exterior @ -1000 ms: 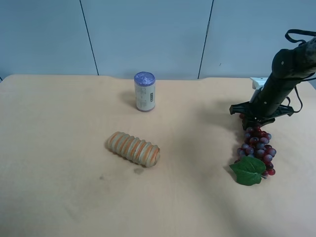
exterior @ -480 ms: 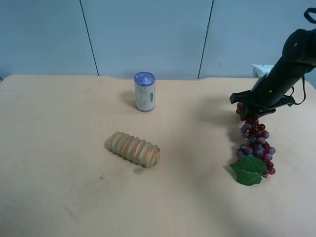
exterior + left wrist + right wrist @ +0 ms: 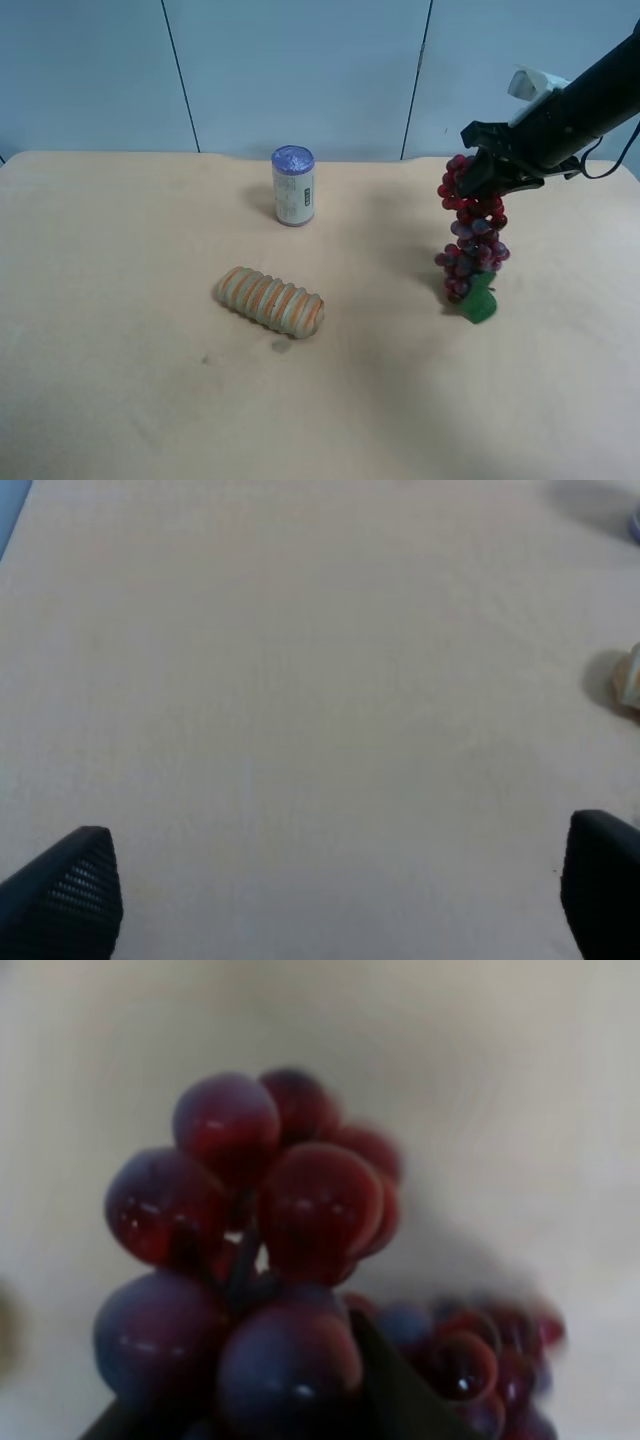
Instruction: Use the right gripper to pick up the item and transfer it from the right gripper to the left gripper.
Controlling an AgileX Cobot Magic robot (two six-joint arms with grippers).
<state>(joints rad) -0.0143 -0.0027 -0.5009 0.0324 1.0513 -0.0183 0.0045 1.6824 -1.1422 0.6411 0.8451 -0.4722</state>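
Well apart from the can (image 3: 293,186), the right gripper (image 3: 472,176) pinched the dangling grapes (image 3: 475,245) by their top, so swinging might shake them loose; the left gripper (image 3: 335,880) gaped open.

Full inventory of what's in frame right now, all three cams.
grape bunch: 1, dark red and purplish with one green leaf, hanging from the right claw at the exterior high view's right
can: 1, white with purple top, upright, far middle of the table
ribbed roll: 1, orange-tan, lying on its side, nearer the camera than the can
table: 1, tan, under everything
wall: 1, blue-grey, panelled, behind the table
right claw: 1, black, shut on the top of the grape bunch
left claw: 1, black, open over bare table, seen only in the left wrist view
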